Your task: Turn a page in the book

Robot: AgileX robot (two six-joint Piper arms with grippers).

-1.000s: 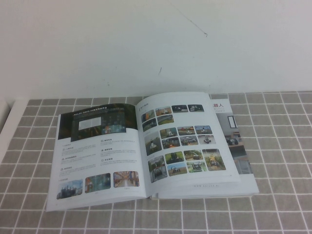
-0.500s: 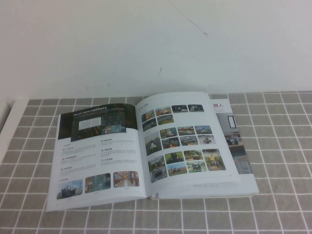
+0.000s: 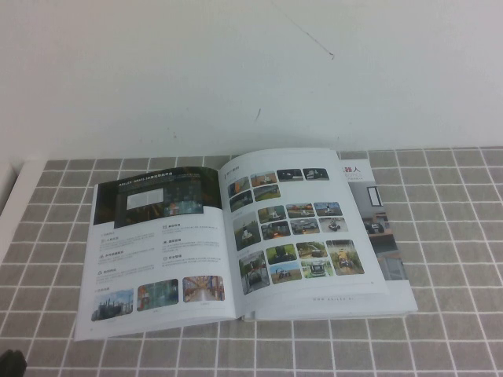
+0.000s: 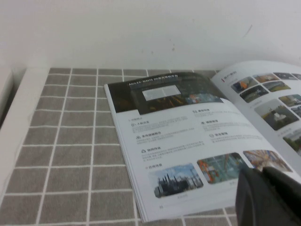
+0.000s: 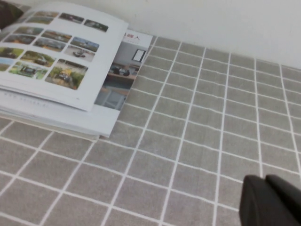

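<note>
The book [image 3: 397, 298] lies open on the grey tiled table, near the back wall. The page [image 3: 157, 236] lies flat as the left-hand leaf, dark banner photo and small photos facing up; it also shows in the left wrist view [image 4: 188, 132]. The right-hand leaf [image 3: 299, 228] carries a grid of colour photos. My left gripper [image 4: 262, 173] hangs shut and empty in front of the book, off its near left corner; a dark bit of it shows in the high view [image 3: 10, 363]. My right gripper [image 5: 265, 180] is shut and empty above bare tiles, right of the book [image 5: 106, 120].
The grey tiled table [image 3: 448, 228] runs wide to the right of and in front of the book. A white wall [image 3: 251, 71] stands close behind it. A white ledge [image 3: 14, 196] borders the tiles on the left.
A dark part of my left gripper has come into the bottom left corner of the high view. The book and its leaves have not moved.
</note>
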